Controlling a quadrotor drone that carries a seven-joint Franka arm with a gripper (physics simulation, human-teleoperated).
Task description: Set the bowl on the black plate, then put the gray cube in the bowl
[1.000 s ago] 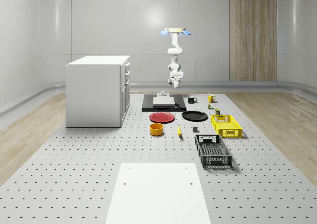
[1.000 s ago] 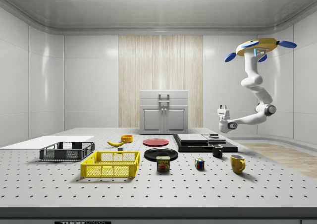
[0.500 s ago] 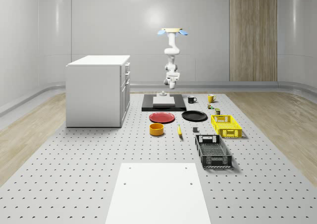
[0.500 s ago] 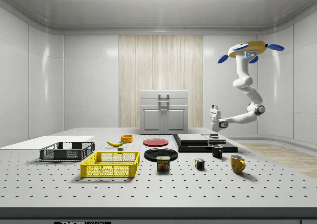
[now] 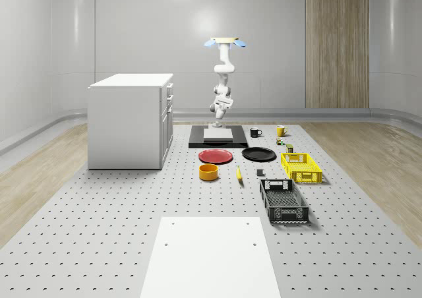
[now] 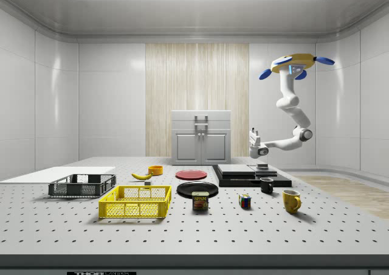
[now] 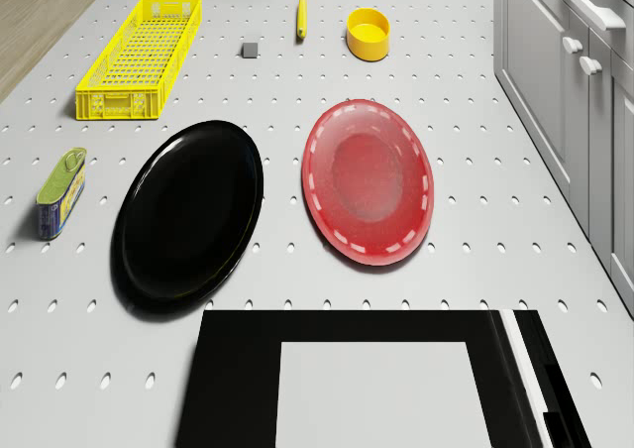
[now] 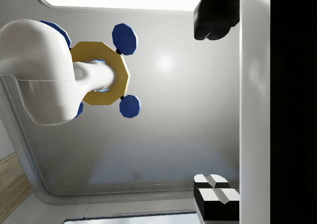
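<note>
The yellow bowl (image 5: 208,172) (image 7: 368,34) stands on the table in front of the red plate. To the whole-scene view's right of the red plate lies the black plate (image 5: 258,154) (image 7: 188,213), with nothing on it. The small gray cube (image 5: 260,173) (image 7: 250,49) sits on the table between the banana and the yellow crate. The drone (image 5: 224,42) (image 6: 292,65) hovers high over the black platform (image 5: 217,138) at the table's far end. My gripper (image 6: 254,132) (image 8: 218,105) hangs above that platform, pointing up toward the drone, open and holding nothing.
A white cabinet (image 5: 128,120) stands at the whole-scene view's left. A red plate (image 5: 215,156), a banana (image 5: 239,173), a yellow crate (image 5: 300,167), a black crate (image 5: 283,201), two mugs (image 5: 254,132), a can (image 7: 59,192) and a white board (image 5: 211,258) are on the table.
The drone and arm have drifted toward the cabinet side, leftward in both fixed views, and sunk slightly. The gripper stays open and upturned. The table objects have not moved.
</note>
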